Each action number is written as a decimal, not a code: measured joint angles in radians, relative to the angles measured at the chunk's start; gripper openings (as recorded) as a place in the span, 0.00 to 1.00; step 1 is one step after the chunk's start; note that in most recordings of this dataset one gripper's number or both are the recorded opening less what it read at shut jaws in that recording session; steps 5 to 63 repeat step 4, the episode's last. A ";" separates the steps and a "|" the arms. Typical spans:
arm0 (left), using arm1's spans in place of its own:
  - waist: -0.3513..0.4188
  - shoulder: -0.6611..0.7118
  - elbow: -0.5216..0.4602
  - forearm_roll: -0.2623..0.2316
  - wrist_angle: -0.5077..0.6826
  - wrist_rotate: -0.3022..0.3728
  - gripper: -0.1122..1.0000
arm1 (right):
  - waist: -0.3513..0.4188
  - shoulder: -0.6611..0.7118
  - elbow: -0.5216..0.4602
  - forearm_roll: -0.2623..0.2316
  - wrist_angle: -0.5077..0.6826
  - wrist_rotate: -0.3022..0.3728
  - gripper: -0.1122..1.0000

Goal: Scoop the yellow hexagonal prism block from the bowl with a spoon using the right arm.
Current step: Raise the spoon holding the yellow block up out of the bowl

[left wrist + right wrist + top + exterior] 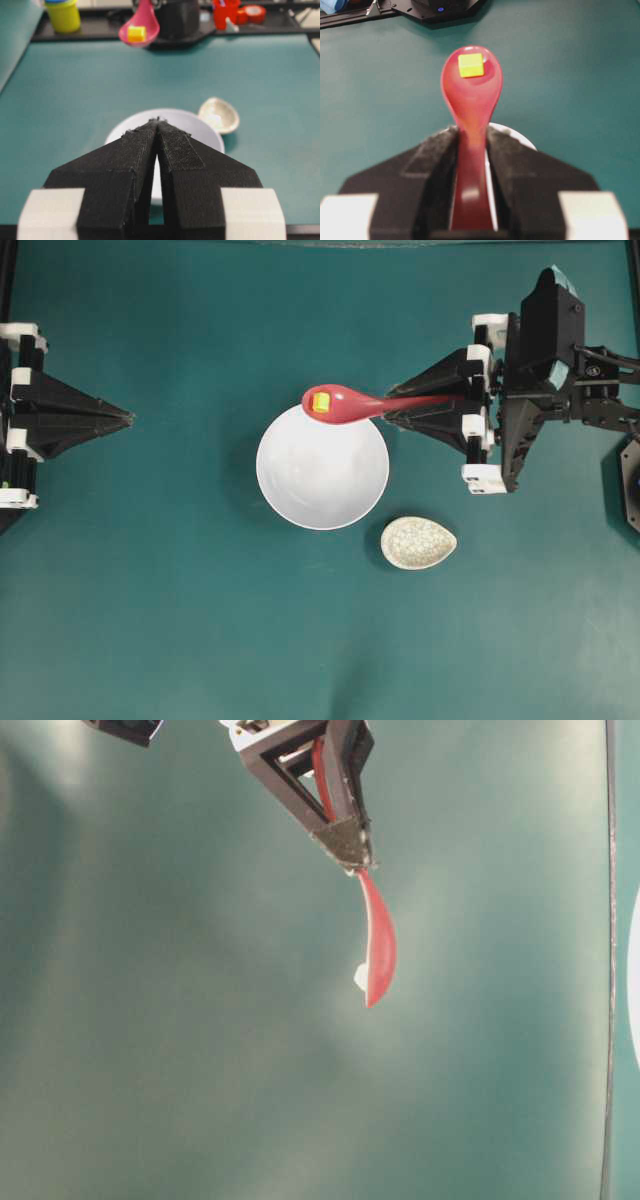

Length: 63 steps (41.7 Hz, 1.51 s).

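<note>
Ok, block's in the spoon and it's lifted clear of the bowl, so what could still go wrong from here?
1. The yellow block sits loose near the far tip of the spoon; a tilt or jerk could tip it out.
2. The scoop hangs over the rim of the bowl, so a spilled block might land on the table rather than back inside.
3. The right gripper pinches only the narrow, glossy handle, which could roll in the pads.

Open counter (150, 620) on every side of the bowl (322, 475) except lower right, where the spoon rest (418, 543) sits just beside it. Above the bowl's upper rim, blocked by the raised spoon (345, 404) and right gripper (392, 410). Left gripper (128, 418) well apart.
</note>
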 measured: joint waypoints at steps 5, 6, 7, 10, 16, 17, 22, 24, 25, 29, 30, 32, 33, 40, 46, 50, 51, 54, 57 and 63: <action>0.000 0.000 0.000 0.000 -0.015 -0.005 0.10 | 0.002 0.000 0.002 0.000 0.000 0.000 0.34; 0.000 0.000 0.000 0.000 -0.015 -0.005 0.10 | 0.002 0.000 0.002 0.000 0.000 0.000 0.34; 0.000 0.000 0.000 0.000 -0.015 -0.005 0.10 | 0.002 0.000 0.002 0.000 0.000 0.000 0.34; 0.000 0.000 0.000 0.000 -0.015 -0.005 0.10 | 0.002 0.000 0.002 0.000 0.000 0.000 0.34; 0.000 0.000 0.000 0.000 -0.015 -0.005 0.10 | 0.002 0.000 0.002 0.000 0.000 0.000 0.34; 0.000 0.000 0.000 0.000 -0.015 -0.005 0.10 | 0.002 0.000 0.002 0.000 0.000 0.000 0.34; 0.000 0.000 0.000 0.000 -0.015 -0.005 0.10 | 0.002 0.000 0.002 0.000 0.000 0.000 0.34; 0.000 0.000 0.000 0.000 -0.015 -0.005 0.10 | 0.002 0.000 0.002 0.000 0.000 0.000 0.34; 0.000 0.000 0.000 0.000 -0.015 -0.005 0.10 | 0.002 0.000 0.002 0.000 0.000 0.000 0.34; 0.000 0.000 0.000 0.000 -0.015 -0.005 0.10 | 0.002 0.000 0.002 0.000 0.000 0.000 0.34; 0.000 0.000 0.000 0.000 -0.015 -0.005 0.10 | 0.002 0.000 0.002 0.000 0.000 0.000 0.34; 0.000 0.000 0.000 0.000 -0.015 -0.005 0.10 | 0.002 0.000 0.002 0.000 0.000 0.000 0.34; 0.000 0.000 0.000 0.000 -0.015 -0.005 0.10 | 0.002 0.000 0.002 0.000 0.000 0.000 0.34; 0.000 0.000 0.000 0.000 -0.015 -0.005 0.10 | 0.002 0.000 0.002 0.000 0.000 0.000 0.34; 0.000 0.000 0.000 0.000 -0.015 -0.005 0.10 | 0.002 0.000 0.002 0.000 0.000 0.000 0.34; 0.000 0.000 0.000 0.000 -0.015 -0.005 0.10 | 0.002 0.000 0.002 0.000 0.000 0.000 0.34; 0.000 0.000 0.000 0.000 -0.015 -0.005 0.10 | 0.002 0.000 0.002 0.000 0.000 0.000 0.34; 0.000 0.000 0.000 0.000 -0.015 -0.005 0.10 | 0.002 0.000 0.002 0.000 0.000 0.000 0.34; 0.000 0.000 0.000 0.000 -0.015 -0.005 0.10 | 0.002 0.000 0.002 0.000 0.000 0.000 0.34; 0.000 0.000 0.000 0.000 -0.015 -0.005 0.10 | 0.002 0.000 0.002 0.000 0.000 0.000 0.34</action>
